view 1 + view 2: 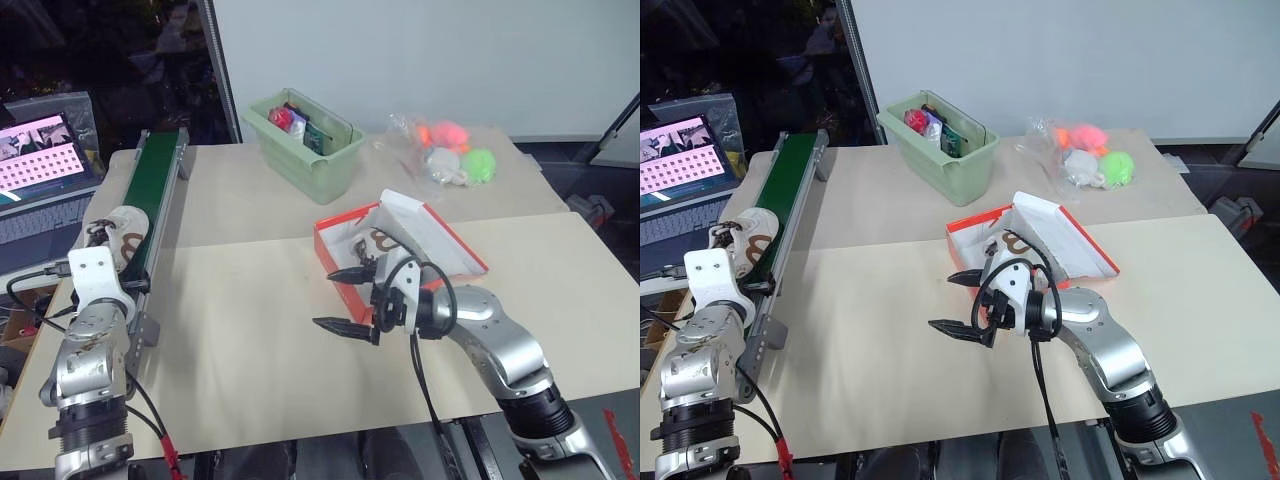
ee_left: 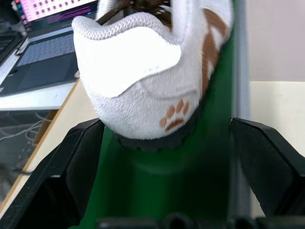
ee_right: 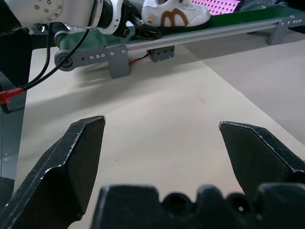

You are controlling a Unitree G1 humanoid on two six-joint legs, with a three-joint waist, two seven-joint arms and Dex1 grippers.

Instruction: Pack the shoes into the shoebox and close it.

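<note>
1. I see the table [image 1: 250, 340], covered in pale beige board, filling the middle and lower part of the head views.
2. A green conveyor belt [image 1: 155, 185] runs along the left edge of the table, from upper left of the frame down toward the left arm.
3. The shoebox [image 1: 335, 262], red-orange outside and white inside, sits at centre frame with its lid [image 1: 435, 240] raised and leaning to the right. One shoe is partly visible inside; I make out a brown marking and dark laces, no more.
4. A pale green bin [image 1: 325, 165] stands above the shoebox in the frame, holding small coloured items.
5. A laptop [image 1: 40, 150] with a pink display sits at the left edge, off the table.
6. The second shoe [image 2: 152, 71], white with brown patches and a paw print on the heel, lies on the green belt at the left of the frame, heel toward the left wrist camera.
7. A clear bag of orange, green and white balls [image 1: 455, 155] lies upper right, well apart from the shoebox.
8. The right gripper [image 1: 347, 298] hangs just in front of the shoebox, pointing toward frame left, fingers spread wide, holding nothing.
9. The left gripper [image 2: 157, 162] is spread wide, one finger on either side of the shoe's heel; I see no contact with it.
</note>
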